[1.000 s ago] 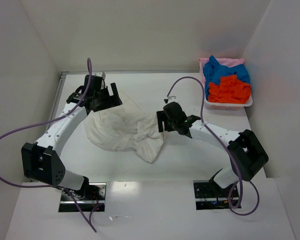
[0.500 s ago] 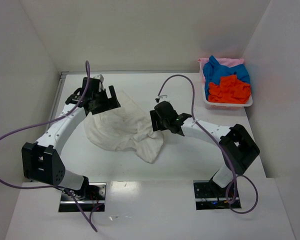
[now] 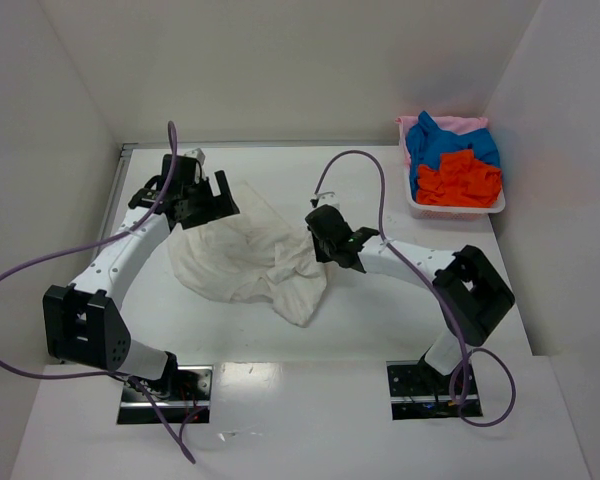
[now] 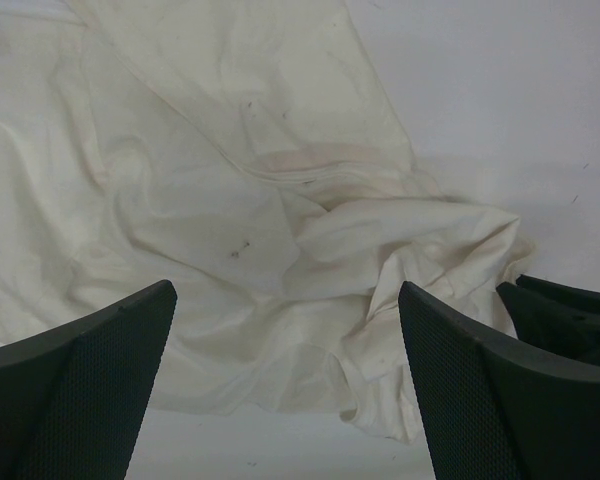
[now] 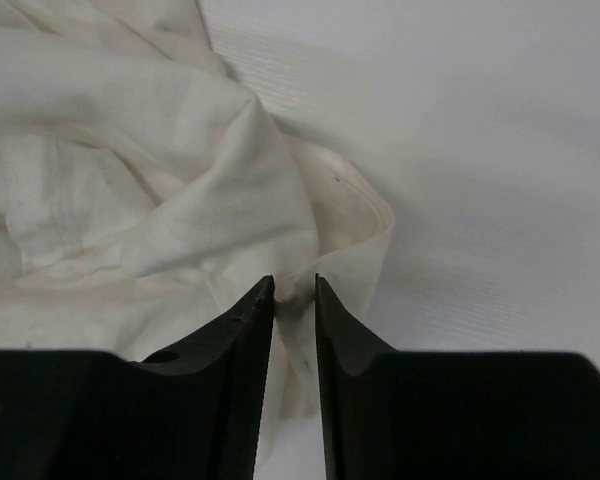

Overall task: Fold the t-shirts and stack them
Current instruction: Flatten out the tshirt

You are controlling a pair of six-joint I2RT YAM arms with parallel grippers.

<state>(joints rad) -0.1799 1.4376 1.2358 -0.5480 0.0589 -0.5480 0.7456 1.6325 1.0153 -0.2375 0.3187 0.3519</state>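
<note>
— Since 1 sec ago, right end effector (image 5: pixel 294 292) slid left & pinched onto off-white t-shirt (image 3: pixel 242 255) fold.
— And left end effector (image 4: pixel 285 290)?
— Jaws spread wide above same shirt, crumpled on bench (image 3: pixel 380 320).

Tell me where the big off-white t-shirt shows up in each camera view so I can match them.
Top external: off-white t-shirt lies crumpled left of centre.
Left wrist: it fills most of the frame.
Right wrist: upper left, with a fold between the jaws.
Shared landmark: right gripper, at the shirt's bunched edge; lower right in the left wrist view, bottom centre in its own.
</note>
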